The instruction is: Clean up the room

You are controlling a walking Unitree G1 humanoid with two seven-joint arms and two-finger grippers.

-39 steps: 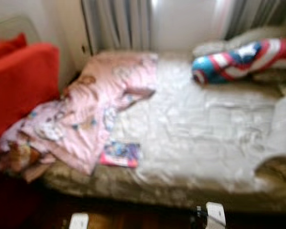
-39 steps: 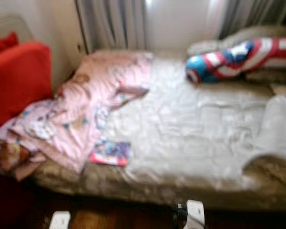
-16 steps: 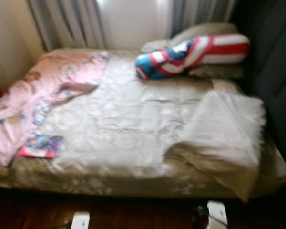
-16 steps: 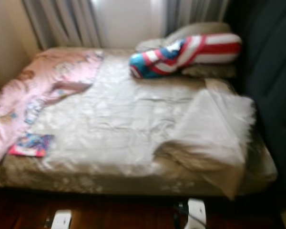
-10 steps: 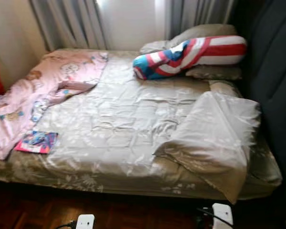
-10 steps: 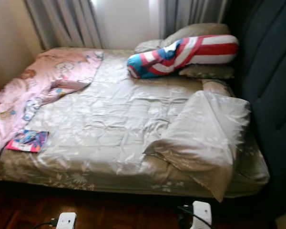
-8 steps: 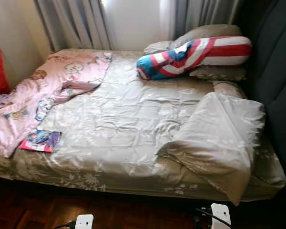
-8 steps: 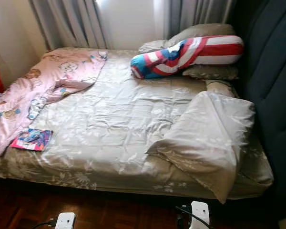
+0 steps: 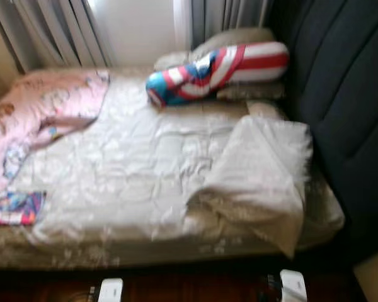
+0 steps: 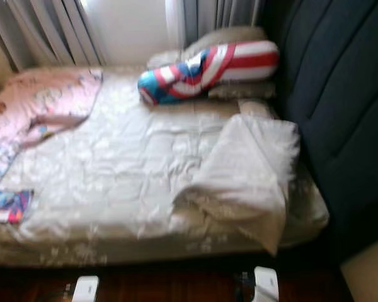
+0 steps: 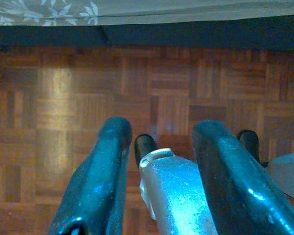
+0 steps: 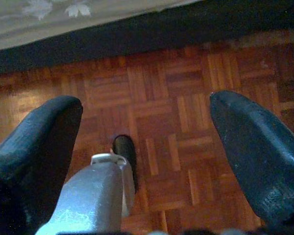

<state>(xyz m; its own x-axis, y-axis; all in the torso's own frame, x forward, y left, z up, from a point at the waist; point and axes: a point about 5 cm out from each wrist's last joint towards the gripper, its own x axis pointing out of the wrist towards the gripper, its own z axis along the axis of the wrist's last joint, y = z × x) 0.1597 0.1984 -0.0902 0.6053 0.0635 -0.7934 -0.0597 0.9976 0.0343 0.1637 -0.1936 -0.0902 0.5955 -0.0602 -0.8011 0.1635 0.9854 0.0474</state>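
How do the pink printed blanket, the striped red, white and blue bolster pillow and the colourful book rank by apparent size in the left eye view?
1. Pink printed blanket, though the frame edge cuts it off.
2. Striped red, white and blue bolster pillow, farther back, so its real size is unsure.
3. Colourful book, clearly smallest, partly cut off.

A beige floral quilt (image 9: 132,182) covers the bed, its right corner folded back in a rumpled heap. A pink printed blanket (image 9: 31,113) sprawls at upper left. A red, white and blue bolster (image 9: 214,69) lies across the top. A colourful booklet (image 9: 16,207) sits at the left edge.
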